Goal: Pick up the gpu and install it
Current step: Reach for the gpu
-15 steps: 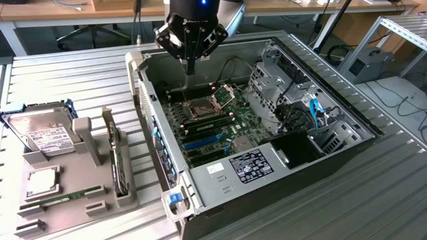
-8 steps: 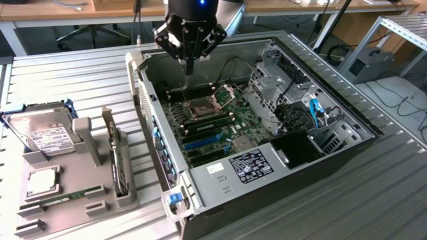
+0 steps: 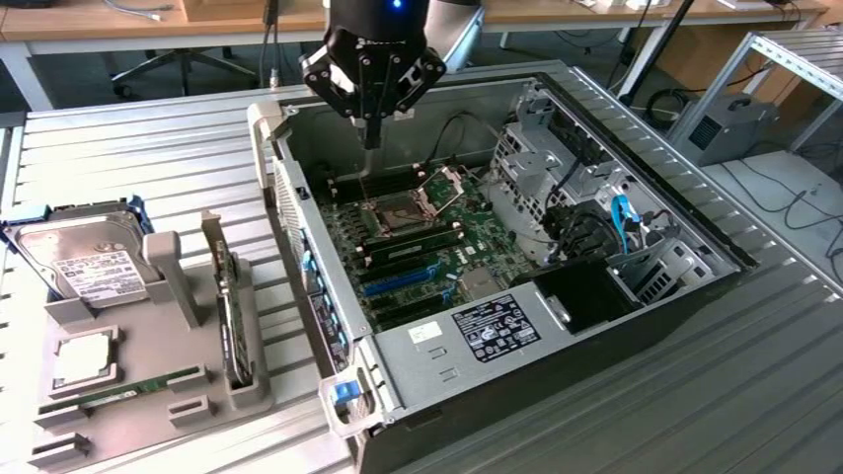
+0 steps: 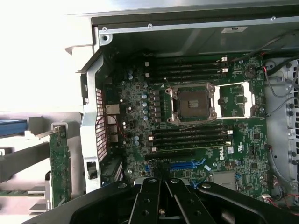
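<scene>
Gpu (image 3: pixel 233 321) upright in grey holder (image 3: pixel 156 341)

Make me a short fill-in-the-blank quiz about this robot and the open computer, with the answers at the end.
The gripper hovers above the open computer case with its jaws ____. The gpu stands on edge in the grey holder, ____ the case. The hard drive in that holder carries a ____ label.
Missing words: shut; outside; white.
</scene>
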`<state>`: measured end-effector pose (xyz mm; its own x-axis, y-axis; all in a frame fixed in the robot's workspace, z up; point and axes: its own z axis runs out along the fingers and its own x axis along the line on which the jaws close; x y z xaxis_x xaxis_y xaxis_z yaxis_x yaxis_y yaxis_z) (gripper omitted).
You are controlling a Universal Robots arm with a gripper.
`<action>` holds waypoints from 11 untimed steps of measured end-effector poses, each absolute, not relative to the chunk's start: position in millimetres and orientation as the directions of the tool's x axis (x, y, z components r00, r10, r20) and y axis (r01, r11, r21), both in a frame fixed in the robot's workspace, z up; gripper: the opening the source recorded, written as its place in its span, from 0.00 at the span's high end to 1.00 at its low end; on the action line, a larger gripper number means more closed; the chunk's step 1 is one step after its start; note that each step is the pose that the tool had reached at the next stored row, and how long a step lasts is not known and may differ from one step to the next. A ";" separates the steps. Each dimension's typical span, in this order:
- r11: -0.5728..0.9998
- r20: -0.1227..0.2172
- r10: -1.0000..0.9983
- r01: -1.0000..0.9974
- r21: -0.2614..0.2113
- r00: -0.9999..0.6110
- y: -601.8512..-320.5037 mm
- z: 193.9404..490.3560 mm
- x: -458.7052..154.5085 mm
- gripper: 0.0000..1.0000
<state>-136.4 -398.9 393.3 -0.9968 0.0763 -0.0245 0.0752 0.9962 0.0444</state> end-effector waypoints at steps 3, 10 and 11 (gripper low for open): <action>0.996 -0.024 0.076 0.075 0.044 -0.997 -398.9 393.3 -137.7 0.89; 0.996 -0.024 0.076 0.075 0.044 -0.997 -398.9 393.3 -144.8 0.89; 0.996 -0.024 0.076 0.075 0.044 -0.997 -398.9 393.2 -145.7 0.89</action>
